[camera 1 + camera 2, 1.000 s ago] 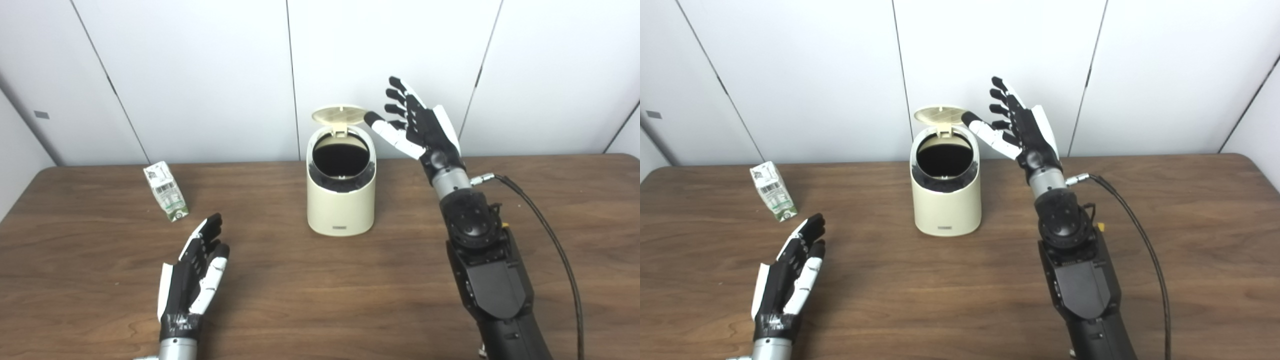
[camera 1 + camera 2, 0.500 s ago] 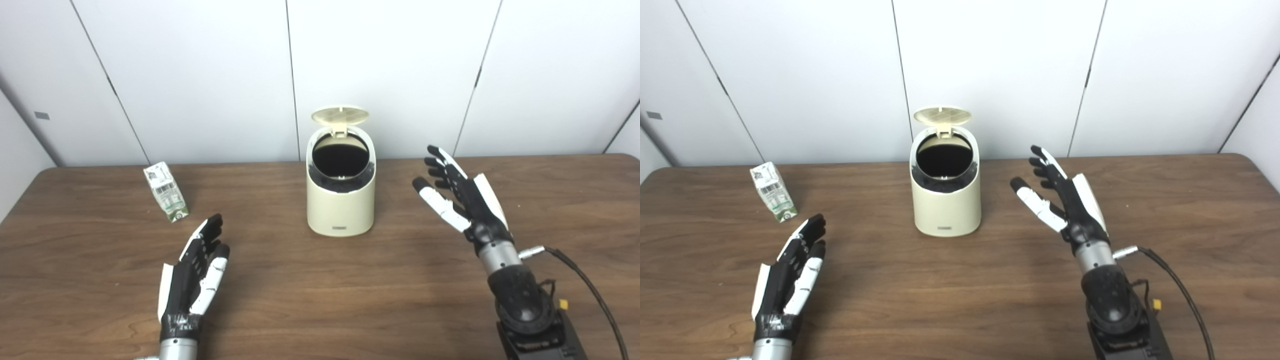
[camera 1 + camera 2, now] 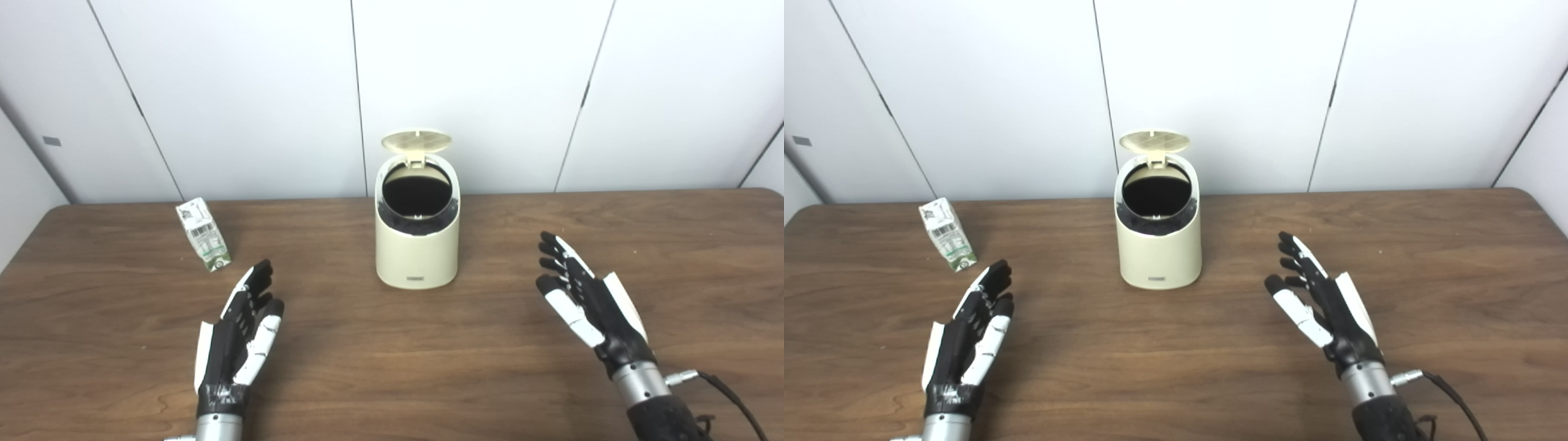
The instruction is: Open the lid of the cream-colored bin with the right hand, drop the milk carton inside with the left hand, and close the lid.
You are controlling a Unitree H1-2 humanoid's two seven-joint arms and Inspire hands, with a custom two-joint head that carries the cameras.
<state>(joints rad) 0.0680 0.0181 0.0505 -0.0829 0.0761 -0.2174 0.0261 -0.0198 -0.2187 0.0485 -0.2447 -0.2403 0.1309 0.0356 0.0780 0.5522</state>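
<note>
The cream-colored bin (image 3: 418,254) stands at the middle of the table, its round lid (image 3: 416,141) tipped up at the back and the dark inside showing. A white and green milk carton (image 3: 203,235) stands tilted at the far left of the table. My left hand (image 3: 239,334) rests low near the front left, open and empty, a short way in front of the carton. To the right of the bin and nearer the front, my right hand (image 3: 591,309) is held open with nothing in it.
The brown wooden table (image 3: 392,367) runs the full width of the view. White wall panels (image 3: 478,86) rise behind its back edge. A black cable (image 3: 729,395) trails from my right wrist at the bottom right.
My right hand has drawn back from beside the raised lid, down and toward the front right of the table. The lid stays up. My left hand and the carton have not moved.
</note>
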